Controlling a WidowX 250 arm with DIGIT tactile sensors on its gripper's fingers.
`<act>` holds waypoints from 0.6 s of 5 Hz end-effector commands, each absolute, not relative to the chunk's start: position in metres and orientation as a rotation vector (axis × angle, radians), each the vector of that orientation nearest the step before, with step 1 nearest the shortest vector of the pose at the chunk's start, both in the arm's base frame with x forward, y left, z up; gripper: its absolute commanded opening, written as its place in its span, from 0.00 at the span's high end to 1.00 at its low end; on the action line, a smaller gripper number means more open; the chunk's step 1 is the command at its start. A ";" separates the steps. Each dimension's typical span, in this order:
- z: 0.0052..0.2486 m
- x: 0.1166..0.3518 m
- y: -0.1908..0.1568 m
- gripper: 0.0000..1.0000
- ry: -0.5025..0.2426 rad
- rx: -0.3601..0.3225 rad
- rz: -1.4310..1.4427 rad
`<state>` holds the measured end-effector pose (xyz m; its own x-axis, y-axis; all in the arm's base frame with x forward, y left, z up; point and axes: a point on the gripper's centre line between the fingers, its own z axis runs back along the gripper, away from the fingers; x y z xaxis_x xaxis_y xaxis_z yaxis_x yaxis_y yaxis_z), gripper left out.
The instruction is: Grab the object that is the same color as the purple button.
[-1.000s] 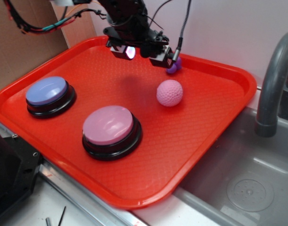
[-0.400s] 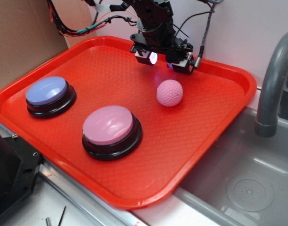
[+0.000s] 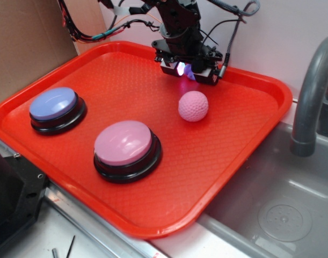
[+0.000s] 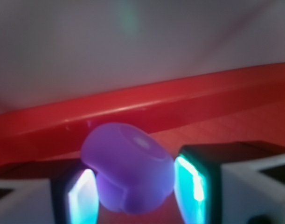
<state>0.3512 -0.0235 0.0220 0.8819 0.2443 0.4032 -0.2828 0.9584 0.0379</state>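
Red textured plastic tray [image 3: 244, 140] beside a grey sink carries the periwinkle dome button on its black base [image 3: 52, 105], a larger pink dome button [image 3: 123, 142] and a pink dimpled golf ball [image 3: 193, 106]. At the tray's far rim, the black gripper [image 3: 188, 70] straddles the small purple lumpy rubber toy [image 4: 128, 168], its lit pads [image 4: 190, 179] flanking it; whether they press it yet I cannot tell. Squeezing evenly and low on the blobs looks wise, since the rounded rubber could squirt out.

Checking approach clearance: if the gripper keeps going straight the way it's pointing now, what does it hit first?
The purple toy. It already sits between the open gripper fingers in the wrist view, with small gaps either side. Past it comes the red tray floor and raised back rim, then the wall. Depth to the toy is unclear, but it looks very close.
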 end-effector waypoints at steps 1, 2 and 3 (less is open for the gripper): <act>0.072 0.349 -0.019 1.00 -0.351 0.096 0.295; 0.103 0.331 -0.029 1.00 -0.187 0.029 0.277; 0.137 0.301 -0.032 1.00 -0.041 -0.017 0.302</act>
<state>0.2863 -0.0385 0.1089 0.9553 0.2923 -0.0443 -0.2920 0.9563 0.0138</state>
